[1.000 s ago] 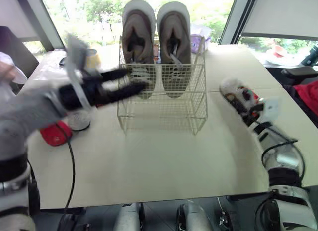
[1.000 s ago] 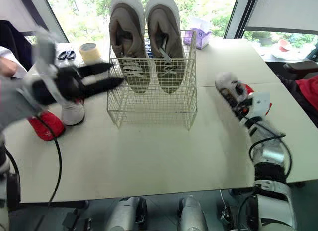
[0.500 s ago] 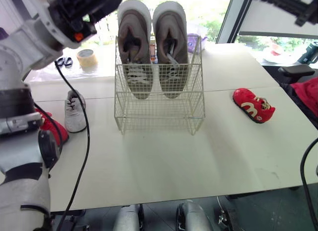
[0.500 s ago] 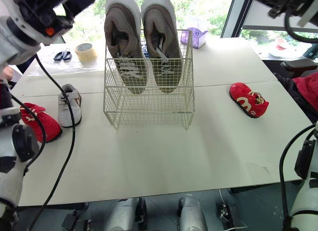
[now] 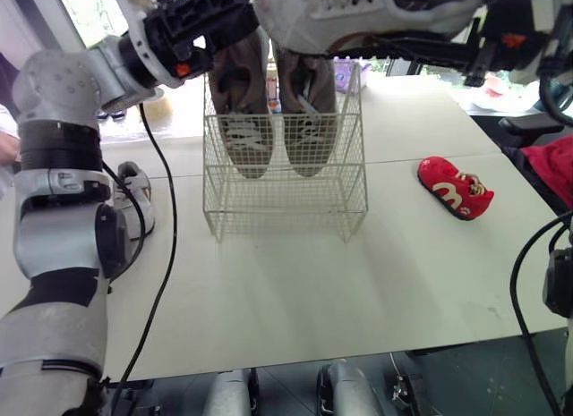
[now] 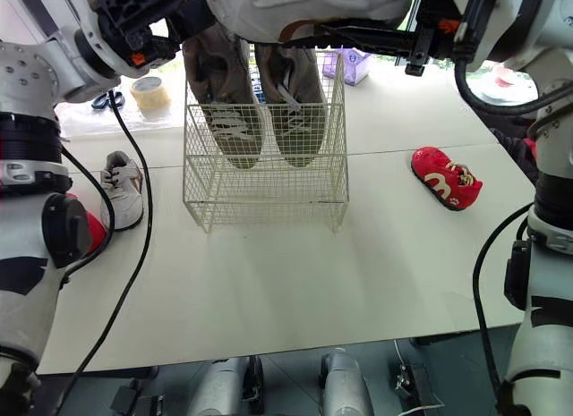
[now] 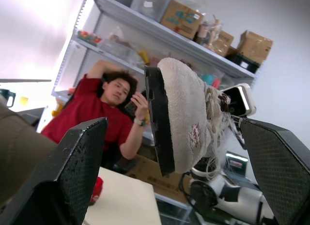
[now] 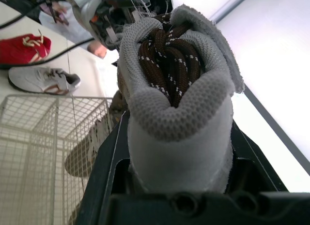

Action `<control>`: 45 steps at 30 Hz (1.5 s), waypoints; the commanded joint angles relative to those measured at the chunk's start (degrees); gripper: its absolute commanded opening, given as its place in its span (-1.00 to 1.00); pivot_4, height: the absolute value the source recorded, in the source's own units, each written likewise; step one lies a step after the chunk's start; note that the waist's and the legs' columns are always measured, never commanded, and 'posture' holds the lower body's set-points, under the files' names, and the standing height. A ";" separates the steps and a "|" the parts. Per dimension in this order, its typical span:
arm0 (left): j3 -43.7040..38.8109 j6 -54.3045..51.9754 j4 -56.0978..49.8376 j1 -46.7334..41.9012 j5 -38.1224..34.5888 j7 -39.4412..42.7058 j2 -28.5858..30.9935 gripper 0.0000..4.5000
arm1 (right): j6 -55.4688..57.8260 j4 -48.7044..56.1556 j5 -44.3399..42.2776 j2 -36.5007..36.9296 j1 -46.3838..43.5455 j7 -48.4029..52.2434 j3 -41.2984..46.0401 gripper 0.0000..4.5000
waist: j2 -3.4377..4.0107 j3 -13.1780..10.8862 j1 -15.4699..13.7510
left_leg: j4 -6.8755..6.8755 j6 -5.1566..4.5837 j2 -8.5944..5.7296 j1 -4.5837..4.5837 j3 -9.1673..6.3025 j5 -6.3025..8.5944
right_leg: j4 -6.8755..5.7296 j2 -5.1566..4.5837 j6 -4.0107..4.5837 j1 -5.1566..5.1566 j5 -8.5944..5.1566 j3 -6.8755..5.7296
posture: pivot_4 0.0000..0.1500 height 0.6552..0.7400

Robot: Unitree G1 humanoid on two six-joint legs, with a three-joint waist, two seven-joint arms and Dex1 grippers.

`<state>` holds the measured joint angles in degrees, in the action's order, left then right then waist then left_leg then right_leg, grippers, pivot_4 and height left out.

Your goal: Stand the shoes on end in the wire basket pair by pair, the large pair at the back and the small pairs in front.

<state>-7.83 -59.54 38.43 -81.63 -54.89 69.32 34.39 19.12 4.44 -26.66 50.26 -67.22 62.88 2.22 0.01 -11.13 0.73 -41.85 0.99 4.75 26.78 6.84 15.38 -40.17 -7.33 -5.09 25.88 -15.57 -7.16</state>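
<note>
Head views: pale grey lace-up shoe (image 5: 358, 13) held high over the white wire basket (image 5: 286, 206), toward the surface's (image 5: 295, 291) far edge; large grey-brown pair (image 5: 309, 130) stands upright at its back, leaving the front for small pairs.
Left wrist view: left gripper's (image 7: 172, 123) fingers spread wide, flanking the shoe, likely to steady it.
Right wrist view: right gripper's (image 8: 177, 123) fingers clamped on the shoe's sides, carrying it.

The grey shoe (image 8: 177, 138) is seen laced in dark brown flecked with white; the large pair (image 5: 237, 130) is coloured taupe; the wire basket (image 5: 286, 206) is finished in cream; the red shoe (image 5: 455, 189) is marked with a white pattern; the table (image 5: 295, 291) is shown off-white.
</note>
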 commanded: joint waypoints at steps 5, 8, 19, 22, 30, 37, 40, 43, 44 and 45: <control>-1.15 -2.35 -4.75 -0.77 1.51 2.26 -1.57 0.39 | -0.37 3.37 -0.97 -2.06 -1.27 0.10 0.83 -0.32 | 0.00 0.00 0.01 | -0.01 0.00 0.00 0.04 0.01 0.00 | -0.04 0.00 0.00 0.07 0.00 0.03 | 1.00 -0.42; -2.40 -2.96 -4.95 -0.85 1.33 1.71 -1.83 -0.27 | 0.16 3.73 -1.08 -2.20 -0.96 -0.10 0.82 -0.32 | 0.00 0.00 0.00 | -0.02 0.00 0.00 0.05 0.03 0.00 | -0.04 0.00 0.00 0.09 0.00 0.06 | 1.00 -0.42; -20.08 -5.31 -16.83 7.15 -9.82 -19.51 -6.66 -0.89 | 22.86 6.69 -32.81 -16.25 14.58 -31.81 26.67 0.97 | -0.09 0.05 -0.16 | -0.03 0.00 0.02 -0.02 0.01 -0.01 | -0.08 -0.02 0.01 0.01 0.02 0.08 | 1.00 -0.42; -25.29 -2.05 -25.46 12.00 -15.38 -29.71 -13.14 -0.89 | 20.05 12.52 -48.76 -30.81 18.76 -48.15 28.54 0.97 | -0.08 0.05 -0.10 | -0.01 0.00 0.04 -0.31 -0.08 -0.01 | -0.04 -0.02 0.01 -0.35 0.02 0.04 | 1.00 -0.42; -24.60 7.60 -38.11 18.97 -21.22 -43.83 -25.79 -0.89 | 13.01 15.35 -50.42 -48.67 16.16 -56.98 17.26 0.97 | -0.04 0.02 -0.13 | -0.04 -0.04 -0.02 -0.21 -0.11 0.01 | -0.06 -0.02 0.02 -0.27 0.03 0.06 | 1.00 -0.42; -21.44 10.86 -42.46 22.68 -24.62 -48.43 -28.80 -0.89 | 11.24 12.47 -47.51 -46.96 14.58 -53.50 13.88 0.97 | -0.07 0.04 -0.12 | -0.06 -0.11 -0.03 -0.20 -0.15 0.05 | -0.04 -0.02 0.02 -0.32 0.03 0.00 | 1.00 -0.42; -19.16 11.47 -43.71 24.25 -24.72 -48.97 -28.96 -0.89 | 11.24 11.98 -47.14 -46.03 14.48 -52.73 13.12 0.97 | -0.07 0.04 0.00 | -0.06 -0.11 -0.03 -0.19 -0.16 0.06 | -0.01 -0.02 0.02 -0.31 0.03 0.00 | 1.00 -0.42; -17.83 12.42 -43.98 24.99 -25.53 -49.25 -29.10 -0.89 | 11.08 11.35 -46.31 -45.41 14.37 -52.01 12.45 0.97 | -0.07 0.04 -0.01 | -0.04 -0.11 -0.02 -0.21 -0.16 0.06 | -0.01 0.00 0.02 -0.31 0.03 -0.01 | 1.00 -0.42; -16.86 12.49 -44.18 25.80 -25.03 -49.05 -29.14 -0.89 | 10.88 11.31 -46.26 -45.53 14.17 -51.83 12.30 0.97 | -0.07 0.04 0.00 | -0.05 -0.12 -0.02 -0.21 -0.16 0.06 | -0.01 0.00 0.02 -0.31 0.03 -0.01 | 1.00 -0.42; -15.90 12.59 -44.30 26.66 -24.27 -48.87 -29.07 -0.89 | 10.65 11.41 -46.49 -45.70 13.91 -51.80 12.25 0.97 | -0.07 0.04 -0.02 | -0.05 -0.12 -0.02 -0.21 -0.16 0.06 | -0.01 0.00 0.02 -0.31 0.03 -0.01 | 1.00 -0.42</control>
<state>-25.53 -47.62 -3.65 -55.45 -78.56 19.87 5.32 30.56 14.76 -73.20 4.49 -51.27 10.59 14.92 -0.06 -11.09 0.71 -41.89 0.86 4.73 26.57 6.68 15.45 -40.18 -7.33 -5.06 25.57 -15.54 -7.17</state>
